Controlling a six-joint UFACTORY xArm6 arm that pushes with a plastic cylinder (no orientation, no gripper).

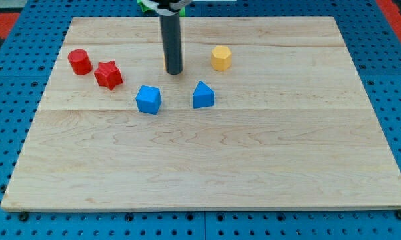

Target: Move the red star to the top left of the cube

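in the one camera view, my tip [174,71] rests on the wooden board [207,167] near its upper middle, right up against a yellow block mostly hidden behind it; it is a plain rod end, so there is nothing on it to spread or press together, and it pinches nothing. the red star [108,75] lies toward the view's left, well apart from my tip at about its 9 o'clock, with a red cylinder [79,62] just beside the star at its 10 o'clock. the blue cube [148,99] sits near the star at its 4 o'clock, so the star already lies up and left of it, and i judge only a small nudge may remain. a blue wedge-like block [202,95] sits at the cube's 3 o'clock, and a yellow hexagonal block [221,58] at my tip's 2 o'clock. i judge my tip stands so close to the hidden yellow block that it may be disturbed.
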